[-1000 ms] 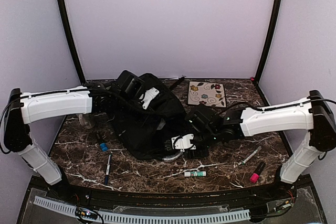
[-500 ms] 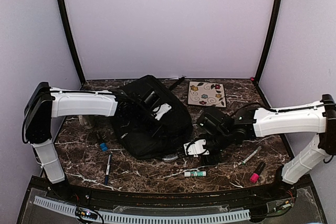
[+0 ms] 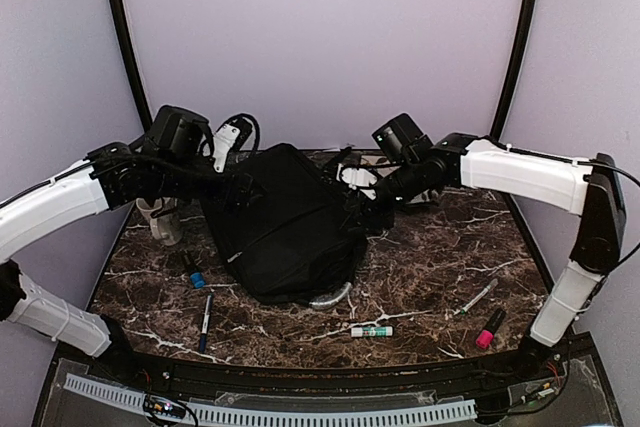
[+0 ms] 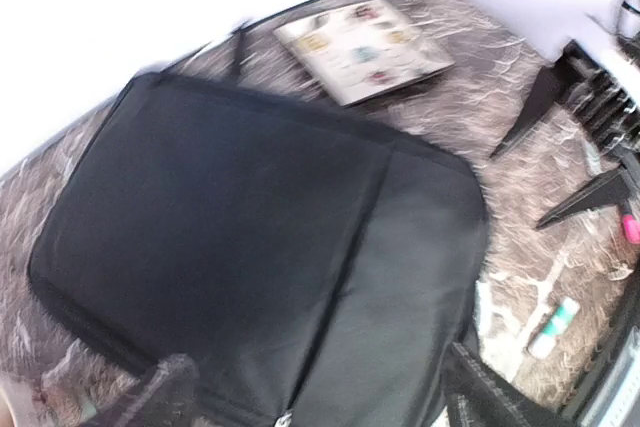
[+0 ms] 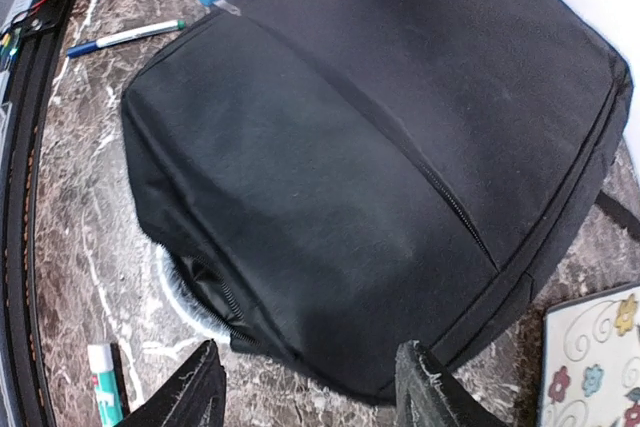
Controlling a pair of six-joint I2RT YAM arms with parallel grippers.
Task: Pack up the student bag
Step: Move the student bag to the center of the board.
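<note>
The student bag (image 3: 285, 227) is a large black fabric bag lying flat in the middle of the marble table, zipper seam up. It fills the left wrist view (image 4: 260, 237) and the right wrist view (image 5: 370, 147). My left gripper (image 3: 243, 190) hovers over the bag's left back edge, open, its blurred fingertips (image 4: 160, 392) wide apart with only bag fabric below. My right gripper (image 3: 365, 209) hangs at the bag's right edge, open (image 5: 310, 402), holding nothing. A side zipper near it gapes, and a pale curved thing (image 5: 185, 297) pokes out.
A floral notebook (image 4: 365, 42) lies back right, mostly behind the right arm. In front lie a glue stick (image 3: 371, 331), a pink marker (image 3: 489, 328) and a thin pen (image 3: 478, 297). Left of the bag are a blue-capped marker (image 3: 193, 272), a dark pen (image 3: 205, 319) and a pale cup (image 3: 165, 222).
The left gripper opened and let go of the bag, which settled flat. Both arms rose and drew back; the right one swung from the bag's front to its back right.
</note>
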